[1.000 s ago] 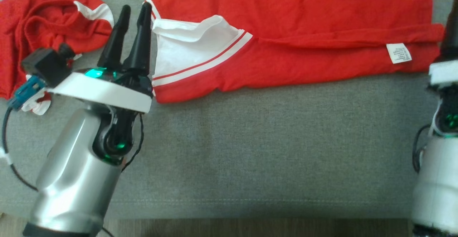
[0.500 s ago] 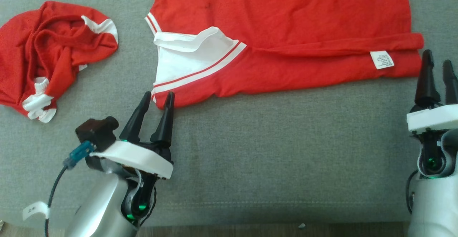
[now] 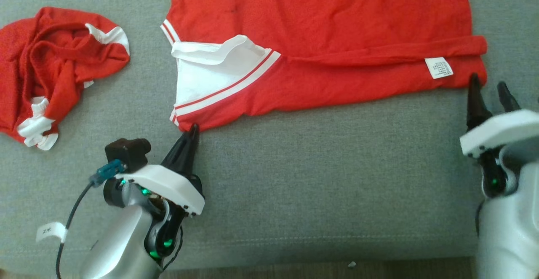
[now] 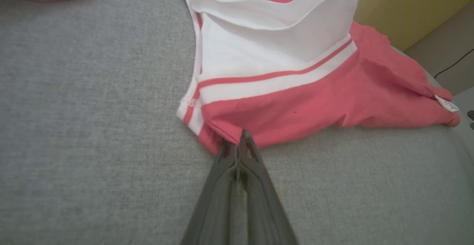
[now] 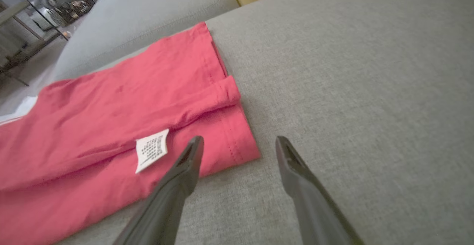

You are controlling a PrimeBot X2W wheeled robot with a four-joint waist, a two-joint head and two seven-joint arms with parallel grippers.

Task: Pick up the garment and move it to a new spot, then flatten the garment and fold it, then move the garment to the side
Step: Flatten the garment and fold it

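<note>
On the grey cushion (image 3: 294, 194) the red garment (image 3: 320, 30) lay spread, its near edge doubled over, so flattening seemed in hand. The left gripper (image 3: 192, 129) was pinched shut on its near-left corner; the right gripper (image 3: 487, 84), fingers apart beside the near-right corner, would likely need to close there next.

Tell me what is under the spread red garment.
The grey sofa cushion shows around the spread red garment; the part beneath it is covered, so anything lying there cannot be seen.
</note>
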